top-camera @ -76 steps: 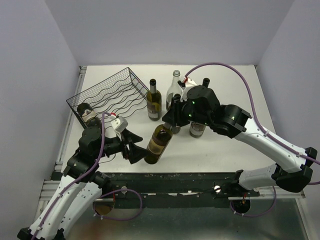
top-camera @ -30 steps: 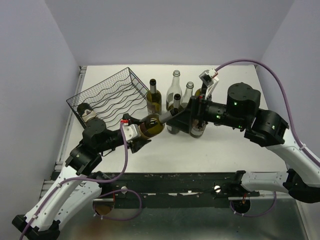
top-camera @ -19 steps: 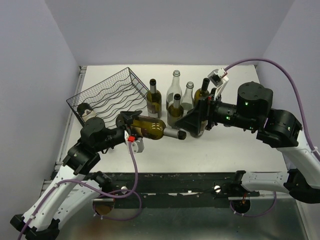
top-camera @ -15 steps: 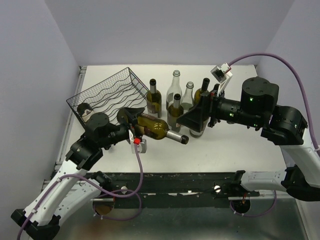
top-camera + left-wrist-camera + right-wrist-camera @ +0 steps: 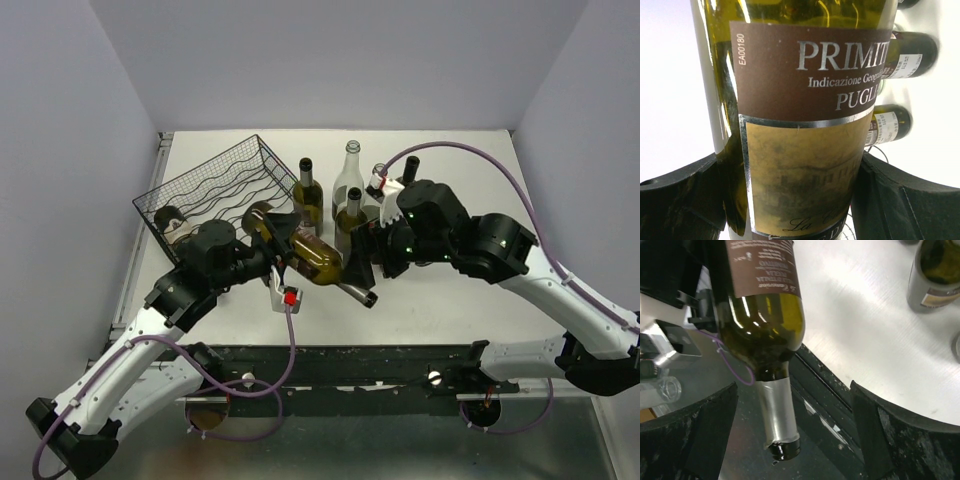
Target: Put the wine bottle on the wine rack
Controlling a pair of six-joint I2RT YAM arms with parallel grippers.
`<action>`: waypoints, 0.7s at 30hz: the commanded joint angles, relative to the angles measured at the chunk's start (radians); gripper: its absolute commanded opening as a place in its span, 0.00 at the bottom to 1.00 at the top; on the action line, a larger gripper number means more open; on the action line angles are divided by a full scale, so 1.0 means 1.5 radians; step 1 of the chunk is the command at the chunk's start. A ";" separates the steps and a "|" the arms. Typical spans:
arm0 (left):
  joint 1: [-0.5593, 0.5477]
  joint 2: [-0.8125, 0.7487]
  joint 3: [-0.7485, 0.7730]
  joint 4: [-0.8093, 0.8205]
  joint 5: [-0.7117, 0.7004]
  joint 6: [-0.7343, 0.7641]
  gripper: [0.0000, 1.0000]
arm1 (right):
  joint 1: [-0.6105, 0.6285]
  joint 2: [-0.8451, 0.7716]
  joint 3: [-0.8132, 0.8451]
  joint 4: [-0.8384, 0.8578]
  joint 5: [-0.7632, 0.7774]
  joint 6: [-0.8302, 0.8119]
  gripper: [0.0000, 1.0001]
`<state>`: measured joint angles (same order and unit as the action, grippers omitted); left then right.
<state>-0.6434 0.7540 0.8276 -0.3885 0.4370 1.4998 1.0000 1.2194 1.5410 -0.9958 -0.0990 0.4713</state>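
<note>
Shows two claws: left claw [image 5: 285,250] clenched around the one raised wine bottle [image 5: 318,263], right claw [image 5: 795,425] released, fingers either side of its neck without touching. Places that bottle aslant at mid-frame of the top view, just right of the one wine rack [image 5: 215,190] at upper left. Counts one lying bottle [image 5: 175,222] in the rack and five upright bottles [image 5: 308,200] visible on the surface [image 5: 430,315].

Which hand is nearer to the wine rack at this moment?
Left. The left hand grips a bottle just off the rack's near side; the right hand is farther right, open around that bottle's neck.
</note>
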 commanded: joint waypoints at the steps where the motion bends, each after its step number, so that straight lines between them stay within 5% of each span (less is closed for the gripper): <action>1: -0.032 0.002 0.013 0.082 -0.022 0.055 0.00 | 0.002 -0.005 -0.046 0.012 -0.029 -0.019 0.94; 21: -0.079 0.064 -0.020 0.175 -0.058 -0.030 0.00 | 0.023 0.016 -0.200 0.127 -0.084 -0.007 0.68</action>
<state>-0.7502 0.8505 0.8024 -0.2783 0.3443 1.5223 1.0172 1.2243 1.2621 -0.8505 -0.2050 0.4534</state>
